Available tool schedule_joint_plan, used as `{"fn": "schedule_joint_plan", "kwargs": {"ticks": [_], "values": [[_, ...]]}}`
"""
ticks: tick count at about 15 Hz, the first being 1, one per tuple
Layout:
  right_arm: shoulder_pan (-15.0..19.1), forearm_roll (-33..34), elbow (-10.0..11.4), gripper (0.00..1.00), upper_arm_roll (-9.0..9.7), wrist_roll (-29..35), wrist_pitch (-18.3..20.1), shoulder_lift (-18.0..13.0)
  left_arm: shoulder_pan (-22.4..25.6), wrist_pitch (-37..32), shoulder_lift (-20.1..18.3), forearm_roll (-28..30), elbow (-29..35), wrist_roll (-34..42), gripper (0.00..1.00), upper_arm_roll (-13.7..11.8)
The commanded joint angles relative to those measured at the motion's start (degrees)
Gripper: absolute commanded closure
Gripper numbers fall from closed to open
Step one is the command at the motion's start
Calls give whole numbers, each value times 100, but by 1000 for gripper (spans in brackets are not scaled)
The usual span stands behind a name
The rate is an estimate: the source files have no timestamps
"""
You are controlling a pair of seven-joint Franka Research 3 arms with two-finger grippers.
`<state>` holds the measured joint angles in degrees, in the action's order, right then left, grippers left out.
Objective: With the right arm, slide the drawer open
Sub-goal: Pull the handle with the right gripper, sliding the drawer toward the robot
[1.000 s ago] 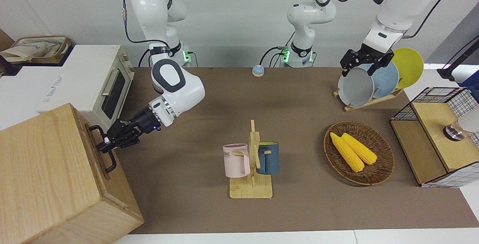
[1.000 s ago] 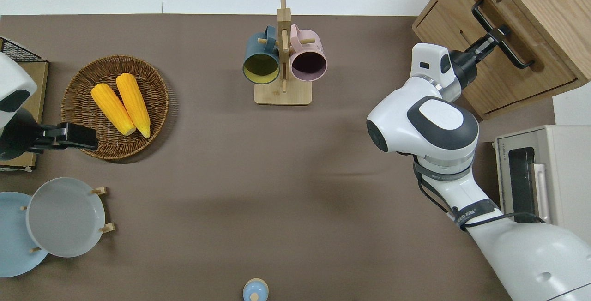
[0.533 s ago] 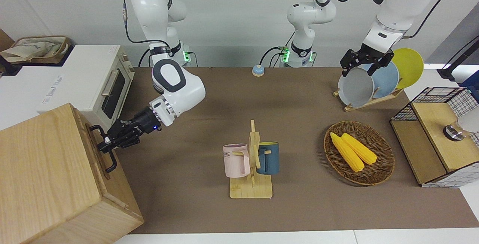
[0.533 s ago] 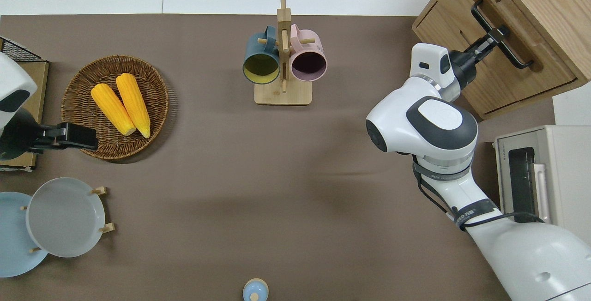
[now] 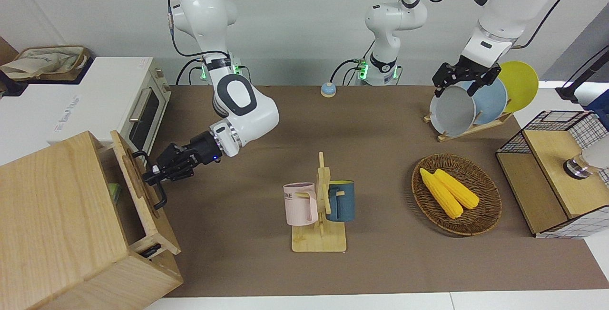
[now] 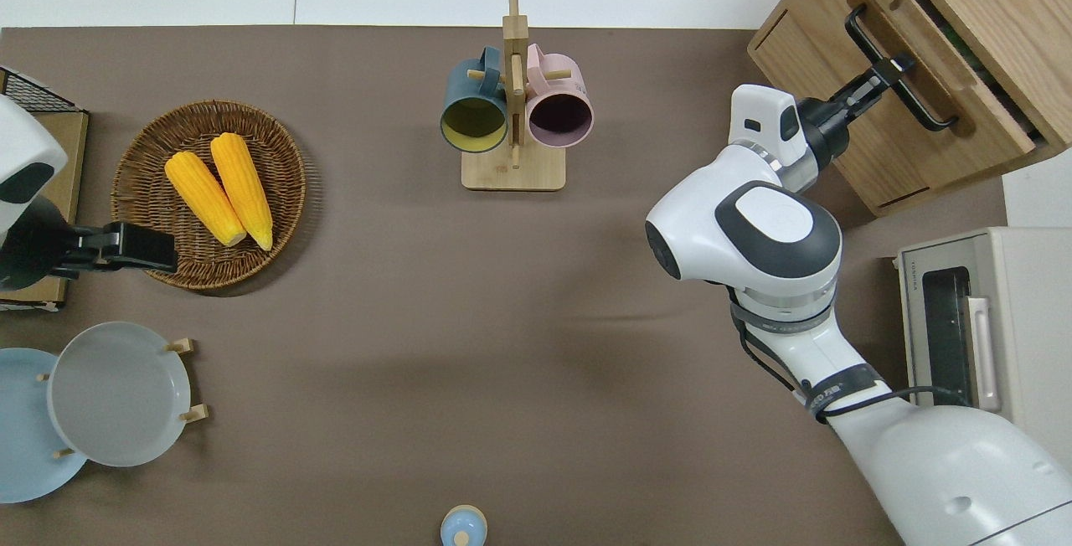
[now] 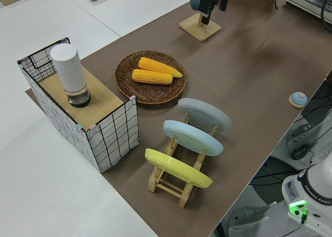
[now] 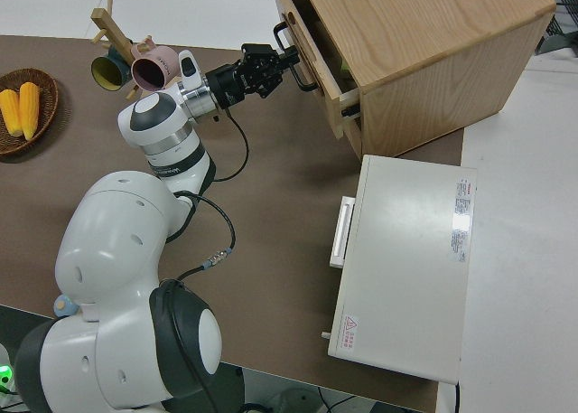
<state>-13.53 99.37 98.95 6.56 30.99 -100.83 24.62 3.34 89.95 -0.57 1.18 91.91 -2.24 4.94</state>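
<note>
The light-wood drawer (image 5: 134, 172) stands partly pulled out of the big wooden box (image 5: 52, 224) at the right arm's end of the table. A gap shows between its front and the box, with something green inside. My right gripper (image 5: 154, 173), with its blue light on, is shut on the drawer's black loop handle (image 5: 161, 195). The overhead view shows the gripper (image 6: 889, 73) on the handle (image 6: 921, 106) of the drawer (image 6: 871, 123). So does the right side view, with gripper (image 8: 282, 59) and drawer (image 8: 318, 61). My left gripper (image 5: 457, 84) is parked and open.
A white toaster oven (image 5: 138, 105) stands beside the box, nearer to the robots. A mug rack (image 5: 319, 205) with two mugs is mid-table. A basket of corn (image 5: 456, 195), a plate rack (image 5: 468, 105) and a wire-mesh shelf (image 5: 552, 172) are toward the left arm's end.
The drawer has slid out of the box toward the middle of the table. My right gripper kept hold of the handle and drew back with it. The left arm has not moved.
</note>
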Motion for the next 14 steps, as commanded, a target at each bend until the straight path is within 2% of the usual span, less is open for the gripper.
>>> {"fn": "schedule_joint_plan", "kwargs": {"ticks": [1,7,14], "values": [[-386,-102,-131,1000,29,-251,440,-18,-26,-65,-57,-65,28,39,5,-28],[-905,-436,-131,1000,21,-251,994,-18,-35,-65,-57,-65,28,39,5,-28],[-1327,-691,-148,1000,30,-234,1556,8,-26,-65,-57,-65,28,39,2,-28]]}}
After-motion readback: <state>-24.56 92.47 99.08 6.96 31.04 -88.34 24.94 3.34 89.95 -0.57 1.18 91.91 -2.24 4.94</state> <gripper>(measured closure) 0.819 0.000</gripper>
